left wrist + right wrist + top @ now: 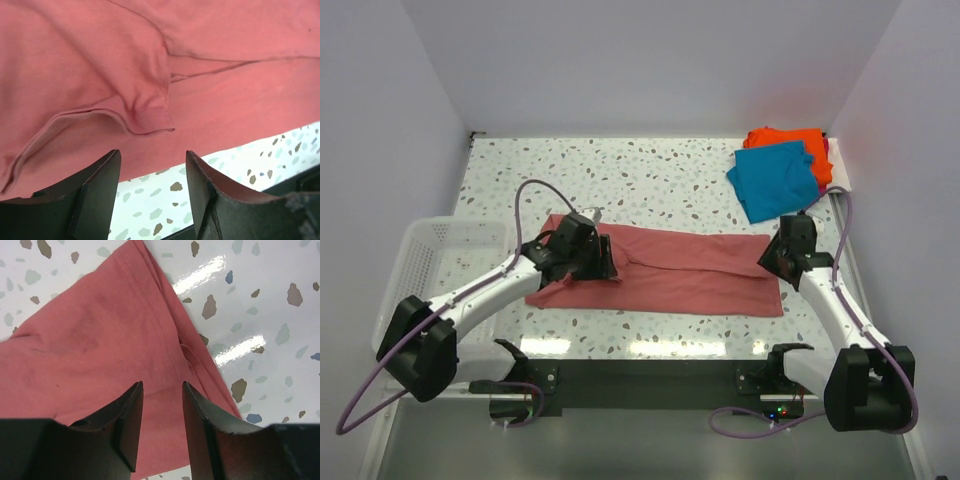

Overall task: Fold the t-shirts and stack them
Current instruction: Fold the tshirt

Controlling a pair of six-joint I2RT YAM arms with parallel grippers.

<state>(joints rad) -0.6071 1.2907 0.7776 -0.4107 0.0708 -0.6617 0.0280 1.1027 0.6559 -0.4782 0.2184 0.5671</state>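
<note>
A large dusty-red t-shirt (680,270) lies folded lengthwise into a long strip across the middle of the table. My left gripper (608,258) hovers over its left end, open, with nothing between the fingers; in the left wrist view the red cloth (210,95) with a folded sleeve fills the picture above the open gripper (152,162). My right gripper (767,258) stands at the strip's right end, open over the red cloth (100,355), its gripper (161,390) holding nothing. A teal-blue t-shirt (775,178) lies on an orange t-shirt (790,142) at the back right, with a magenta edge (827,150) showing.
A white mesh basket (430,260) sits on the table's left end, beside the left arm. The table's dark front edge (650,370) runs between the two arm bases. White walls close in on the back and both sides.
</note>
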